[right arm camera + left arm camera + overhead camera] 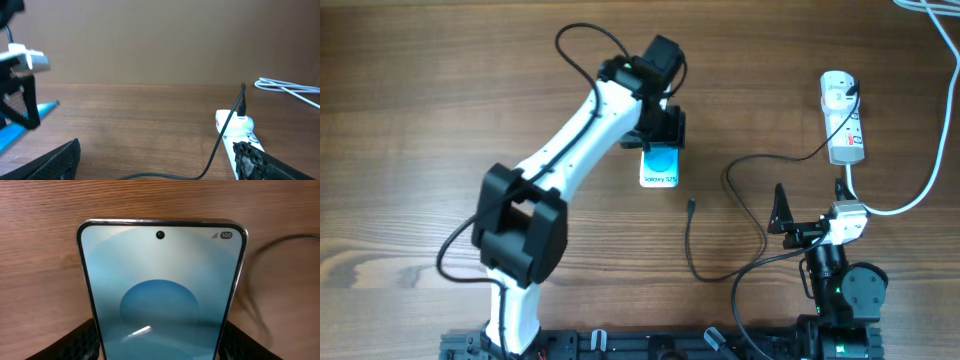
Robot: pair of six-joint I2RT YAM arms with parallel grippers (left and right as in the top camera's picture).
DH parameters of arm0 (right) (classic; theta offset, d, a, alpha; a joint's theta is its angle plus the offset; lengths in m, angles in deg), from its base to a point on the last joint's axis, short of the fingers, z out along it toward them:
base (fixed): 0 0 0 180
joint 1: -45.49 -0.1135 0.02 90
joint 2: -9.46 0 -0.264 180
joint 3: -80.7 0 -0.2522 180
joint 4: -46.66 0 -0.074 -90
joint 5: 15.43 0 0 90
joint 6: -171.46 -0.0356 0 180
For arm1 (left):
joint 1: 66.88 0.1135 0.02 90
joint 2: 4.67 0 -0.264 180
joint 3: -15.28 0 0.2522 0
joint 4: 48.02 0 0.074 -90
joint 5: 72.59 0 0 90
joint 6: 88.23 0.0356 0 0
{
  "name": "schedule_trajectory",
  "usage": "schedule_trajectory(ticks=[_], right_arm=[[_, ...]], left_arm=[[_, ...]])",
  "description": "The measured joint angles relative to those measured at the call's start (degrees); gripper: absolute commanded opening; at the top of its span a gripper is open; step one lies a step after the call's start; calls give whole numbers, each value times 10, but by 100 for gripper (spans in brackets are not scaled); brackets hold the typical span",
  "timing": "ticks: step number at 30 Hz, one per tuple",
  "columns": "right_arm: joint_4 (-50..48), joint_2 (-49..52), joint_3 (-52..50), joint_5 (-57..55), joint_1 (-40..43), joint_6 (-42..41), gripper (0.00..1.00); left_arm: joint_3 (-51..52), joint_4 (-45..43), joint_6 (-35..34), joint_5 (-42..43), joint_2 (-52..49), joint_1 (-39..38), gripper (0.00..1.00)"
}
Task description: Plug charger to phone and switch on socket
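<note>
The phone is held above mid-table with a cyan screen and a white band at its near end. My left gripper is over its far part. In the left wrist view the phone fills the space between my two fingers, which press on its side edges. The charger's connector lies loose on the table right of the phone. Its black cable loops to a plug in the white socket strip. My right gripper is open and empty just short of the socket.
A thick white cable runs from the top right corner down to the near end of the socket strip. It also shows in the right wrist view. The charger cable crosses the table between my right fingers. The left arm spans the table's left middle.
</note>
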State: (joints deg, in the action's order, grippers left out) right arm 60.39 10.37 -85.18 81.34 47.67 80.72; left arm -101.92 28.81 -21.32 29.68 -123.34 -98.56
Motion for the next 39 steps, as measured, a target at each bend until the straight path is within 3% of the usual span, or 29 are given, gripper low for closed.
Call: schedule_trajectory(ticks=[3,8,11,16,24,35,37,39], right_arm=[[0,0,0,0,0,0,100],[0,0,0,0,0,0,100],[0,0,0,0,0,0,100],[0,0,0,0,0,0,100],[0,0,0,0,0,0,100],[-3,0,0,0,0,0,100],[-4,0,0,17,0,-32,100],[-13,0,0,77,0,-160,100]], left_arm=[[0,2,-13,110,26,36,69],[0,3,-35,399,31,137,70],[0,4,-42,530,31,183,70],[0,4,-79,679,31,235,69],[0,23,-160,747,31,278,67],[0,41,-172,748,31,280,67],[0,41,-172,748,31,280,67],[0,41,-172,748,31,280,67]])
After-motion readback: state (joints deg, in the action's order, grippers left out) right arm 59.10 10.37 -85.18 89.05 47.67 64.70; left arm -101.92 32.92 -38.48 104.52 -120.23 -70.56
